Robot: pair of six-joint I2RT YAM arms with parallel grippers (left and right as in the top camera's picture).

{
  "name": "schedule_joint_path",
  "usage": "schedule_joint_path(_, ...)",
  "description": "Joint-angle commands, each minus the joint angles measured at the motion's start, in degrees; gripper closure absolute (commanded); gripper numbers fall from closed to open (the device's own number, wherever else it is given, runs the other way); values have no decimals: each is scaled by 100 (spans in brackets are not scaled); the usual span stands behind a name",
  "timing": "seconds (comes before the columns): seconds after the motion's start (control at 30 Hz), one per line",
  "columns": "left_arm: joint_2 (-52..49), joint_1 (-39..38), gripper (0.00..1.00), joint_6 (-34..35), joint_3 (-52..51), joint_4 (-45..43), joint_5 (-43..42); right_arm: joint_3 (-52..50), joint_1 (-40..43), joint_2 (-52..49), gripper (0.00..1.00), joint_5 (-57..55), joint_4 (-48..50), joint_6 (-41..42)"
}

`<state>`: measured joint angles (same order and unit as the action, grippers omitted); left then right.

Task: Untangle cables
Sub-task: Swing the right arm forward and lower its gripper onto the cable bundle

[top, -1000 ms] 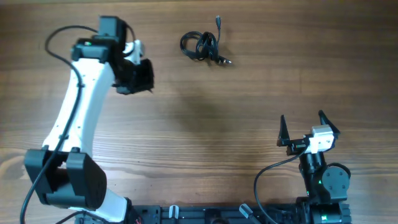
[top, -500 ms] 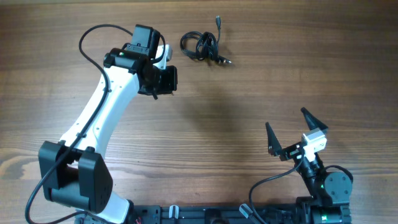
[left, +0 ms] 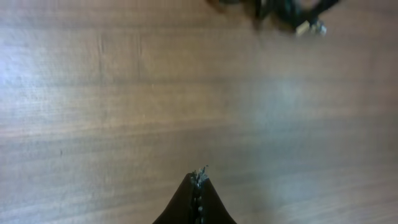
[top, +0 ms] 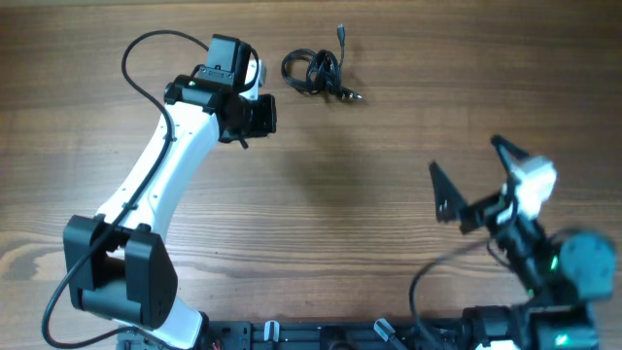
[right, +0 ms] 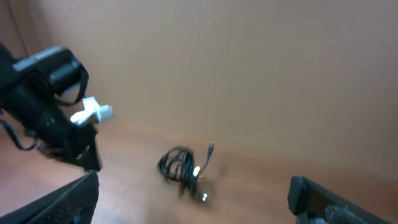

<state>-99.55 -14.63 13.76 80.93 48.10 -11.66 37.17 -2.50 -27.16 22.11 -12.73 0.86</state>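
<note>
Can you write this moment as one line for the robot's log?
cables: one tangled bundle, untouched | left end effector: shut, empty, near bundle | right end effector: open, empty, far off

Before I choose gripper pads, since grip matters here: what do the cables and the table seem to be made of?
Cables: thin black cords, likely plastic or rubber jacket, judging by their soft loops; plug ends glint like metal. Table: wood or wood-look laminate, brown grain lines, mostly matte.
</note>
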Motion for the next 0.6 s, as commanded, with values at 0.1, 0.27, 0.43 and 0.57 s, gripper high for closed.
schedule_joint_path(0.1,-68,393,96,802,-35,-393,704,2673,22,-2282,0,531,-2218,79)
schedule_joint_path(0.27,-114,664,96,798,-35,-330,728,4155,22,-3687,0,1366,-3401,188)
schedule_joint_path(0.43,-201,839,96,798,-37,-289,726,4264,22,-4350,0,2048,-3117,1493)
schedule_joint_path(0.57,-345,918,94,800,-37,-291,728,4264,-111,-4887,24,2157,-2636,2061)
